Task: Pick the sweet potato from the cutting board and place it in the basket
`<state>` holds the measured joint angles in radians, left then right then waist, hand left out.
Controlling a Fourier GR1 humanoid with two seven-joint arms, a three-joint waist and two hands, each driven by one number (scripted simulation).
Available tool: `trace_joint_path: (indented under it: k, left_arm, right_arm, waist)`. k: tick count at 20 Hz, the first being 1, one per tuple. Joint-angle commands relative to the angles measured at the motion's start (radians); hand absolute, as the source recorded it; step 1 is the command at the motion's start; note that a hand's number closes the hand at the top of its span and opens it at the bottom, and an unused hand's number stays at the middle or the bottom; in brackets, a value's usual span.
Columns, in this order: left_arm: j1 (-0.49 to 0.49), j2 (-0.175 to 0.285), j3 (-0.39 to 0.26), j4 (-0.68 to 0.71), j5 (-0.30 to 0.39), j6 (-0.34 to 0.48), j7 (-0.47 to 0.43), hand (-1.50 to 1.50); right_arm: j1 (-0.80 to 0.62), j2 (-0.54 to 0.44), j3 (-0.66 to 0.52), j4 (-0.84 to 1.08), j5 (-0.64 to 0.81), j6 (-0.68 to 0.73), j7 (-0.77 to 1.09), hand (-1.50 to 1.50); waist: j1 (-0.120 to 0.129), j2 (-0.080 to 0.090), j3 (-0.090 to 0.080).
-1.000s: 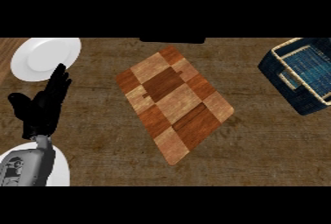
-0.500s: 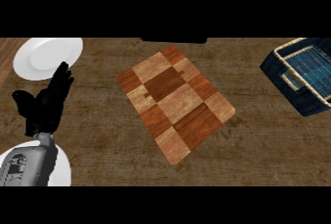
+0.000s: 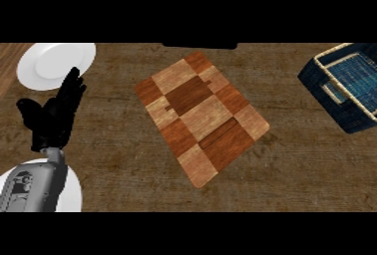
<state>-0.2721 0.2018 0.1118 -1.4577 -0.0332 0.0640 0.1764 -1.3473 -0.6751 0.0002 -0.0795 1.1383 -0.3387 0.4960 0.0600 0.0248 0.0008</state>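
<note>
Sweet potato cannot be seen anywhere: nothing shows on the cutting board on the bench, and the basket stands well apart at the right. Such a root is judged stiff, fairly heavy, and best taken round its thick middle. The left hand is held near the plate, fingers straight, clamped on nothing.

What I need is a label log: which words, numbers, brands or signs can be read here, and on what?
None can be read.
The board, plate, basket and counter bear no writing.
Dark marks on the left forearm are too blurred to read.
</note>
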Motion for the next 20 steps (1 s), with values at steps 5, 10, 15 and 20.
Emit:
trace_joint_path:
  k: [5,10,15,20]
  left_arm:
    - [0.02,-0.014,0.005,0.033,-0.002,0.002,-0.047,0.0]
    - [-0.035,-0.007,0.007,0.04,0.002,0.002,-0.003,0.0]
    - [-0.003,-0.009,-0.004,0.025,0.008,-0.021,-0.019,0.0]
    - [0.008,-0.001,0.003,-0.016,0.019,-0.026,0.004,0.0]
  right_arm:
    - [0.024,-0.008,-0.028,0.032,-0.029,0.132,-0.011,1.5]
    - [0.027,-0.024,-0.021,0.018,-0.022,0.145,-0.016,1.5]
    - [0.071,-0.043,-0.022,0.016,-0.02,0.112,-0.032,1.5]
    - [0.116,-0.032,-0.017,0.015,-0.013,0.092,-0.015,1.5]
  waist:
    - [-0.002,0.001,0.001]
    - [0.005,0.005,0.001]
    - [0.015,0.008,0.002]
    - [0.012,0.003,0.002]
